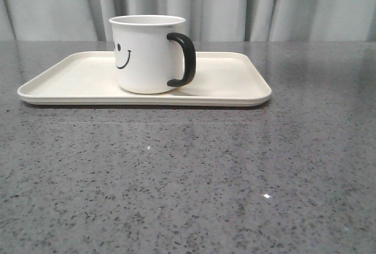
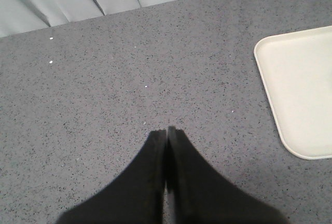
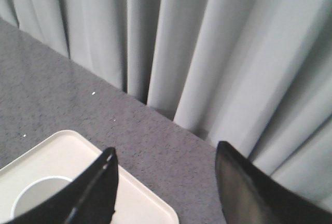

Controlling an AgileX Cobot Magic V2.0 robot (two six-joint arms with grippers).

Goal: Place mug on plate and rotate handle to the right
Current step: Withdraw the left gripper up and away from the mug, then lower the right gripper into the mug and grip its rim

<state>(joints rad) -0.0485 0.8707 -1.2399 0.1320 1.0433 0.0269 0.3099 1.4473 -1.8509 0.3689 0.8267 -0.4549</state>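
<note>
The white mug with a black smiley face stands upright on the cream plate, near its middle. Its black handle points to the right in the front view. Neither gripper shows in the front view. My left gripper is shut with nothing in it, over bare table to the left of the plate. In the right wrist view my right gripper is open and empty, held above the plate with the mug's rim partly behind one finger.
The grey speckled table stretches wide in front of the plate. Grey curtains hang along the table's far edge, close behind the plate.
</note>
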